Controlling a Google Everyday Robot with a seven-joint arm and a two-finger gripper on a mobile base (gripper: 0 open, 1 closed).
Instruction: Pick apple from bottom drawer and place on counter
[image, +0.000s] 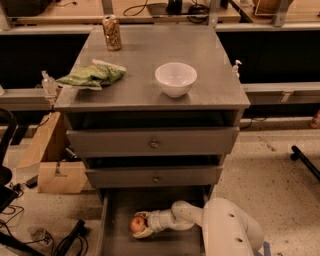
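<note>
One apple (135, 223) sits in the bottom drawer (119, 241), one gripper (138, 225) closing around it.

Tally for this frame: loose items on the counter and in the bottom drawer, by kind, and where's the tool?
Can: 1
Bag: 1
Bowl: 1
Apple: 1
Total: 4
Three sit on the counter; the apple lies in the bottom drawer, with the tool at it.

Pincer (138, 225) closing around apple (136, 223) in open bottom drawer (119, 241)
</note>
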